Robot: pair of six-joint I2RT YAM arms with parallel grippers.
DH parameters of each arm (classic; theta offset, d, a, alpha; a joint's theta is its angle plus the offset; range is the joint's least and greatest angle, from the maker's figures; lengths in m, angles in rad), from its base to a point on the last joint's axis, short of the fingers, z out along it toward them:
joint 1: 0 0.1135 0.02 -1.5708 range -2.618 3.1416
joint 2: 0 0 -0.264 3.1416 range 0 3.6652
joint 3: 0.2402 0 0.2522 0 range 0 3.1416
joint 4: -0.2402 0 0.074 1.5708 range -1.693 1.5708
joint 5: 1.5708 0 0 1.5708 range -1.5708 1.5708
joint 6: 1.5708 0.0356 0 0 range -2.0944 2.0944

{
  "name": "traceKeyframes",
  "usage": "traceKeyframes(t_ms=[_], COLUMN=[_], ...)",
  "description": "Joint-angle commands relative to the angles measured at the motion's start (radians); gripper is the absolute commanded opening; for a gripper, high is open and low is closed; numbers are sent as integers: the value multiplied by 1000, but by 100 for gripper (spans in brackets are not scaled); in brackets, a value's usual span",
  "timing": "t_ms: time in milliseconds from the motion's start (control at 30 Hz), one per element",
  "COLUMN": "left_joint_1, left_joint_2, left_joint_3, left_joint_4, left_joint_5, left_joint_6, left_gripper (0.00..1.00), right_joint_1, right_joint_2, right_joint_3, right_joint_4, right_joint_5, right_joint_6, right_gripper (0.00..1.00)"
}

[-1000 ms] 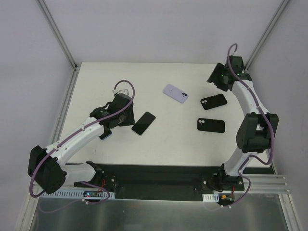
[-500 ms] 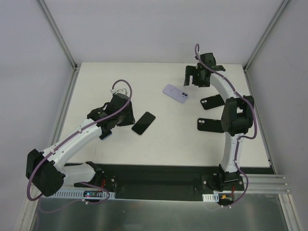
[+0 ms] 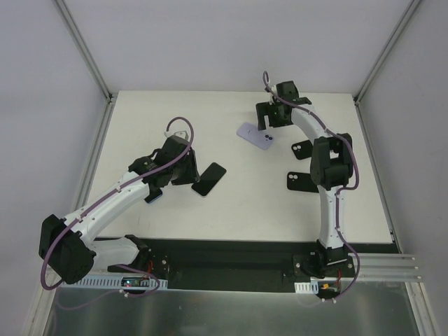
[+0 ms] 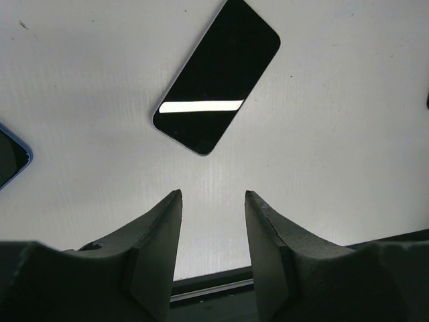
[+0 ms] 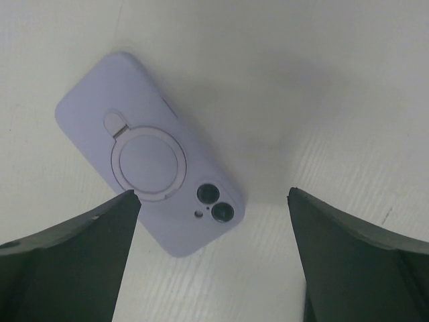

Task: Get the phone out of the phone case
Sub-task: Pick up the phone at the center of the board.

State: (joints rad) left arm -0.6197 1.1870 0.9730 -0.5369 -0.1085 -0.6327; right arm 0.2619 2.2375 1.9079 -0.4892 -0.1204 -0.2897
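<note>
A lavender phone case [image 3: 255, 136] holding a phone lies back-up at the table's rear centre. The right wrist view shows its ring and two camera lenses [image 5: 151, 154]. My right gripper [image 3: 268, 120] hovers just behind it, wide open and empty [image 5: 213, 194], with the case's lens end between the fingers and the table below. A bare black phone [image 3: 209, 179] lies screen-up mid-table, and also shows in the left wrist view [image 4: 216, 75]. My left gripper [image 3: 187, 171] is open and empty [image 4: 212, 201], just left of that phone.
Two black cases [image 3: 299, 148] [image 3: 299, 182] lie at the right, partly hidden by the right arm. A blue-edged phone [image 3: 152, 196] lies under the left arm, and shows at the left edge of the left wrist view [image 4: 10, 157]. The white table [image 3: 245, 210] ends at grey walls.
The right arm swung left from the back right corner to above the lavender case. The left gripper shifted slightly toward the black phone.
</note>
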Motion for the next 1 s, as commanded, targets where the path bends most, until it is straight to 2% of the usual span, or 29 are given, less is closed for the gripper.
traceKeyframes(t_ms=[0, 100, 233, 400, 500, 667, 833, 967], left_joint_1=[12, 12, 12, 12, 12, 12, 12, 12], left_joint_2=[-1, -3, 0, 16, 31, 39, 33, 23], left_joint_3=[-16, -19, -22, -22, -17, -13, -17, -45], left_joint_4=[-8, -8, -9, -8, -6, -8, -8, -6], left_joint_5=[20, 24, 24, 35, 43, 49, 49, 21], left_joint_6=[11, 16, 18, 19, 19, 25, 25, 18], left_gripper=[42, 42, 42, 42, 42, 42, 42, 42], right_joint_1=[0, 19, 45, 68, 86, 137, 197, 209], right_joint_2=[114, 180, 191, 131, 71, 27, 31, 54], right_joint_3=[183, 264, 249, 105, -21, -82, -107, -78], right_joint_4=[-109, -170, -198, -175, -117, -137, -150, -181], right_joint_5=[-67, -73, -88, -79, -48, 34, 172, 211], right_joint_6=[-5, -3, -11, -25, -34, -60, -71, -54], right_gripper=[96, 96, 96, 96, 96, 96, 96, 96])
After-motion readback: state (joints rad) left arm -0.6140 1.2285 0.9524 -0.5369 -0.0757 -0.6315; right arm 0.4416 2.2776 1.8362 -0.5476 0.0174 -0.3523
